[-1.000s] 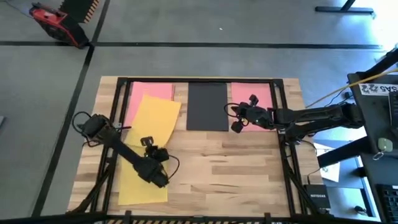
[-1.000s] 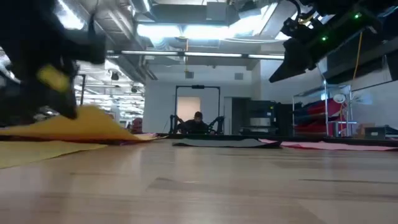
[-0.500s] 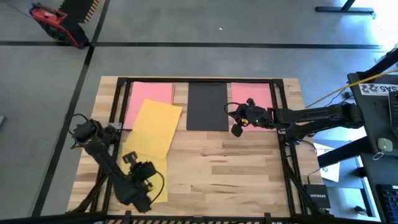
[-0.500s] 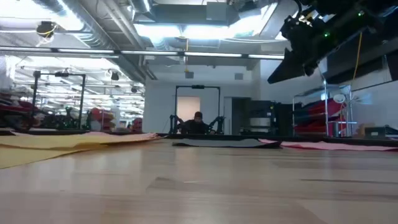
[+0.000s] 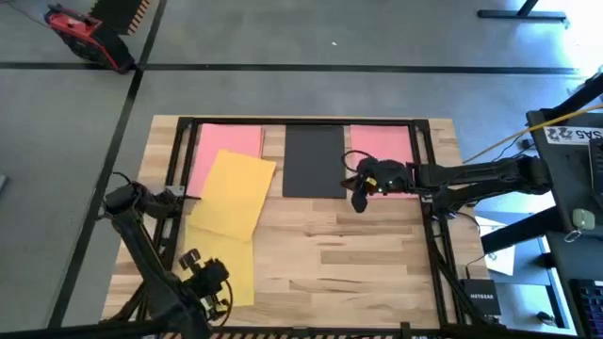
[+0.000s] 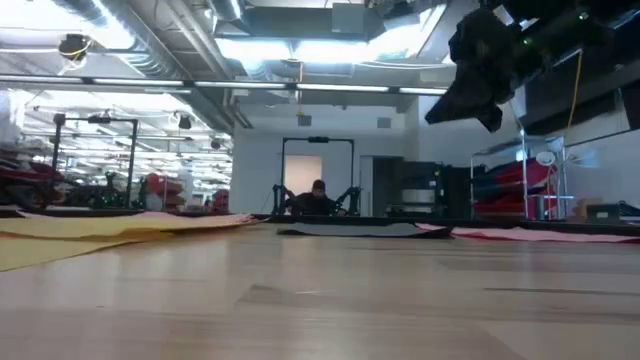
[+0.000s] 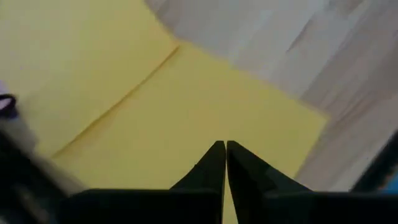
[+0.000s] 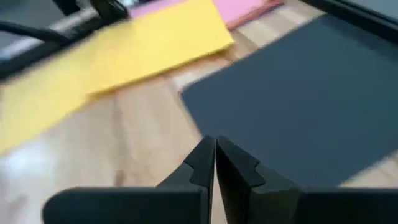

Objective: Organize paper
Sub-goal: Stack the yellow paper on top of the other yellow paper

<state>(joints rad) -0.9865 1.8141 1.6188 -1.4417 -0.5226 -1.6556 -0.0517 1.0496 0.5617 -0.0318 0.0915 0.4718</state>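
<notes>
Scanning my overhead feed from the left, I find the left gripper (image 5: pixel 193 268) drawn back to the table's (image 5: pixel 330 254) near left corner, fingers (image 7: pixel 211 168) pinched together on nothing, above the lower yellow sheet (image 5: pixel 236 273). A second yellow sheet (image 5: pixel 231 193) lies tilted just beyond it, its far corner overlapping the left pink sheet (image 5: pixel 226 141). At centre the black sheet (image 5: pixel 314 160) lies square against the far edge, apart from its neighbours. To its right the right gripper (image 5: pixel 363 184) hangs over the gap between the black sheet and the right pink sheet (image 5: pixel 382 151), its arm partly hiding that sheet; its fingers (image 8: pixel 205 165) meet tip to tip, empty, over the black sheet's near corner. My count: two yellow, two pink, one black, five sheets in all. Off the table, a red-and-black tool (image 5: pixel 80 33) sits on the floor at far left, and a dark equipment stand (image 5: pixel 575 169) at right. Across the room, the level camera shows a seated person (image 6: pixel 317 198)
</notes>
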